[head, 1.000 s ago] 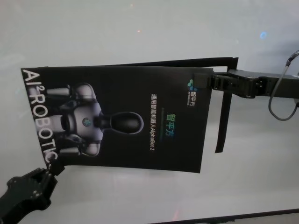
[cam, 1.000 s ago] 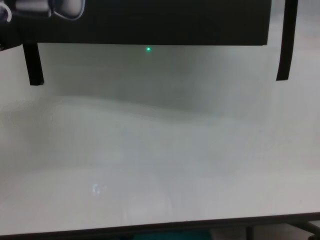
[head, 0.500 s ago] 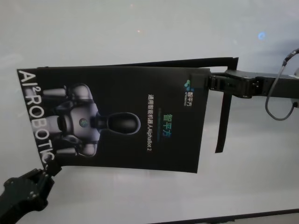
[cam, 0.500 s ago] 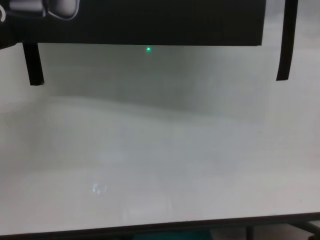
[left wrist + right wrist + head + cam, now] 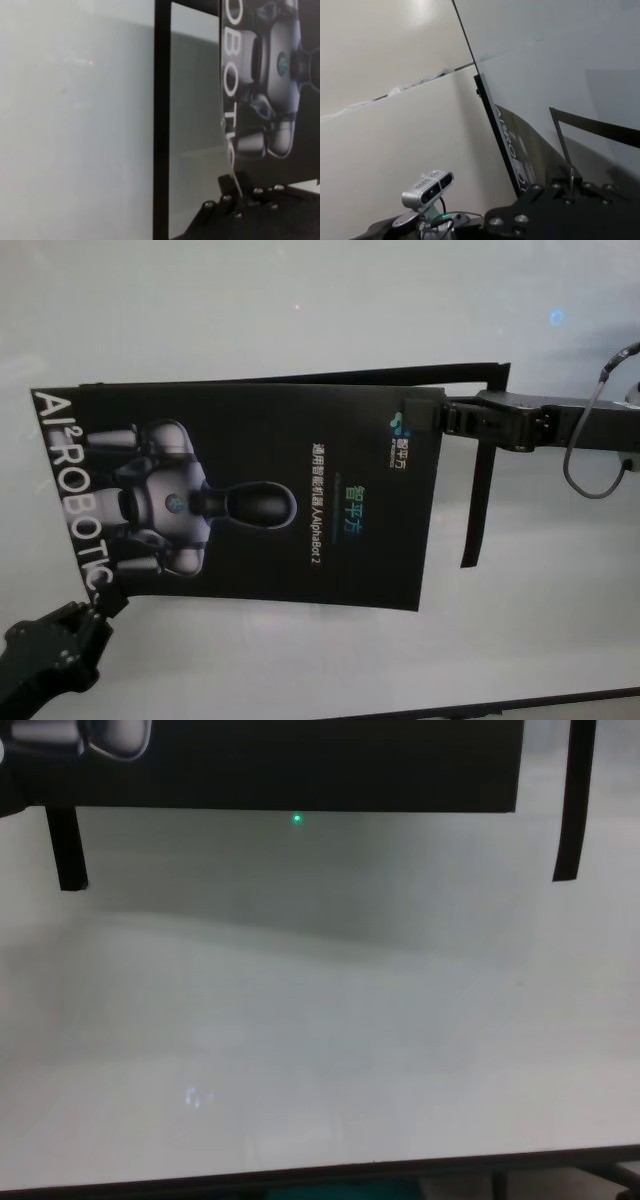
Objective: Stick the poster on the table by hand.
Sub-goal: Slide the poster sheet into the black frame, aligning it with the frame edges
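Observation:
The poster [image 5: 250, 495], glossy black with a grey-white robot picture and white letters, hangs above the white table [image 5: 300, 300], stretched between both hands. My left gripper [image 5: 100, 602] is shut on its near left corner, below the white letters. My right gripper [image 5: 432, 417] is shut on its far right corner. Narrow black strips lie on the table by the poster's edges [image 5: 477, 500]. The chest view shows only the poster's lower edge [image 5: 300, 765] and two strips lying on the table [image 5: 300, 1020]. In the left wrist view the fingers [image 5: 235, 192] pinch the sheet [image 5: 270, 75].
The table's thin dark front edge [image 5: 500, 705] runs well below the poster. A grey cable [image 5: 590, 470] loops off my right forearm. The right wrist view shows a small grey camera [image 5: 427, 189] against a pale wall beyond the table.
The poster has slid a little to the left, carried by both grippers. My left arm has drawn back toward the lower left corner of the head view.

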